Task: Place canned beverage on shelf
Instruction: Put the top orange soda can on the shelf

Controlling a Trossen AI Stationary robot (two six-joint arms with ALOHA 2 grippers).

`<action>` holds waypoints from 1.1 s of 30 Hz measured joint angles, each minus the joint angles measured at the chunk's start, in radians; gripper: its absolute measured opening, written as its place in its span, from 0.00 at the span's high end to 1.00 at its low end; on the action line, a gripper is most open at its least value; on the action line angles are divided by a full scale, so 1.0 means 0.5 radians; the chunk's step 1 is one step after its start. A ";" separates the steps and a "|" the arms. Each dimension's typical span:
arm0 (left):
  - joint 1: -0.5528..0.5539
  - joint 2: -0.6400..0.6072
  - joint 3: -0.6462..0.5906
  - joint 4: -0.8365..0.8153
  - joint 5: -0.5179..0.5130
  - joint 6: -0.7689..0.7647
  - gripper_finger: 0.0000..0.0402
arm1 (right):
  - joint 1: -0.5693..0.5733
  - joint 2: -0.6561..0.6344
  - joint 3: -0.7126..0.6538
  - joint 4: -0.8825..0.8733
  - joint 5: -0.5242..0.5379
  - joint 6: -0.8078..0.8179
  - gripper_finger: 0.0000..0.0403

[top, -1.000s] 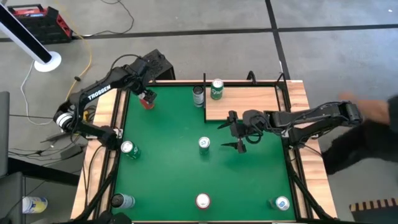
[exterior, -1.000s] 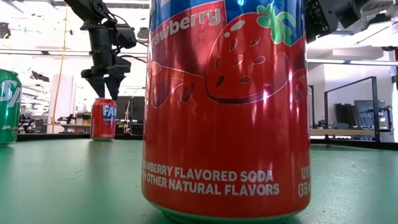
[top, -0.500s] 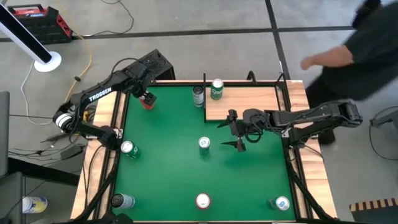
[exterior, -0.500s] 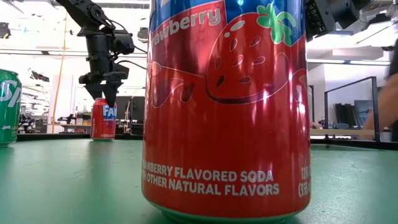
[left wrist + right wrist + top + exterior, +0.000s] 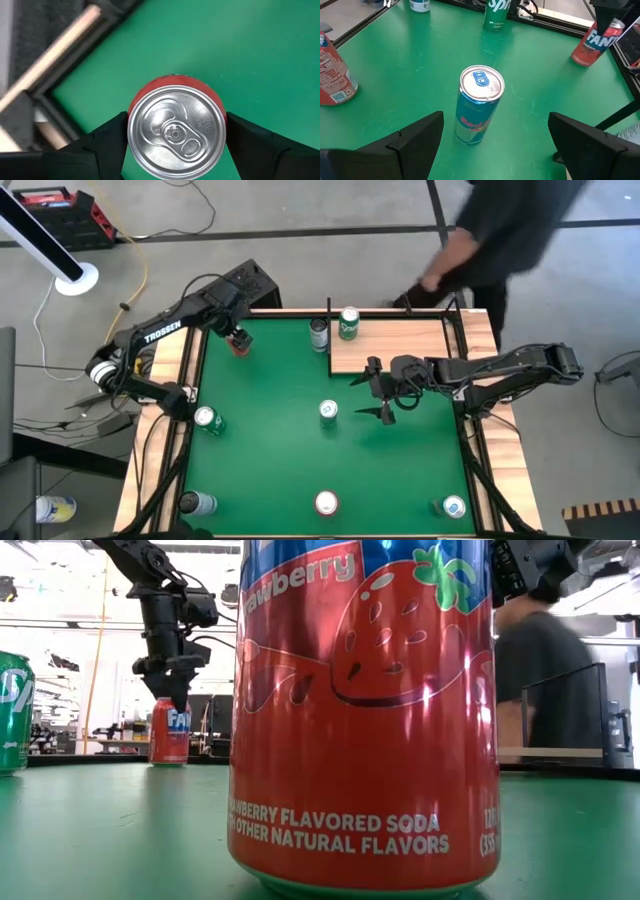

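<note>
A red soda can (image 5: 175, 135) stands upright on the green table near its far left corner; it also shows in the low view (image 5: 170, 735). My left gripper (image 5: 238, 337) hangs right over it, pointing down and closed on it, one finger on each side of the can's top (image 5: 175, 125). They touch it. The wooden shelf (image 5: 400, 348) lies at the far right with a green can (image 5: 348, 323) standing on its far left corner. My right gripper (image 5: 381, 394) is open and empty just in front of the shelf, facing a slim blue can (image 5: 479, 102).
A dark can (image 5: 319, 333) stands beside the shelf's left edge. More cans stand at the left (image 5: 205, 418) and along the near edge (image 5: 326, 503), (image 5: 453, 507), (image 5: 197, 503). A person (image 5: 490, 230) leans in behind the table's far right edge.
My left gripper has gone down onto the red can, so that its fingertips now reach the can's top. The can has stayed in place. A person behind the table has moved from the right side toward the far edge.
</note>
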 joint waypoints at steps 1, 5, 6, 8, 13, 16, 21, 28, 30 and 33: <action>-0.031 0.000 0.025 -0.023 0.012 -0.002 0.33 | 0.001 0.000 0.000 -0.004 0.000 0.000 0.05; -0.182 -0.003 0.205 -0.112 0.092 -0.014 0.33 | -0.015 -0.048 0.000 -0.082 0.012 0.000 0.05; -0.223 -0.005 0.265 -0.114 0.106 -0.016 0.33 | -0.026 -0.075 0.000 -0.103 0.014 0.000 0.05; -0.323 -0.010 0.384 -0.150 0.111 -0.053 0.33 | -0.056 -0.138 0.000 -0.152 0.016 0.004 0.05; -0.616 -0.004 0.744 -0.210 0.120 -0.129 0.33 | -0.139 -0.349 -0.087 -0.171 0.018 -0.002 0.05; -0.808 -0.003 0.955 -0.210 0.124 -0.135 0.33 | -0.195 -0.479 -0.184 -0.137 0.020 0.022 0.05; -1.076 0.053 1.210 -0.011 0.127 -0.168 0.33 | -0.269 -0.653 -0.284 -0.074 0.028 0.094 0.05; -1.203 0.600 1.787 -0.031 0.292 -0.002 0.33 | -0.306 -0.786 -0.294 -0.071 0.214 0.125 0.05; -1.201 0.796 2.013 -0.125 0.308 0.073 0.33 | -0.312 -0.825 -0.294 -0.087 0.297 0.117 0.05; -1.173 1.092 2.326 -0.254 0.327 0.176 0.33 | -0.326 -0.895 -0.294 -0.130 0.385 0.109 0.05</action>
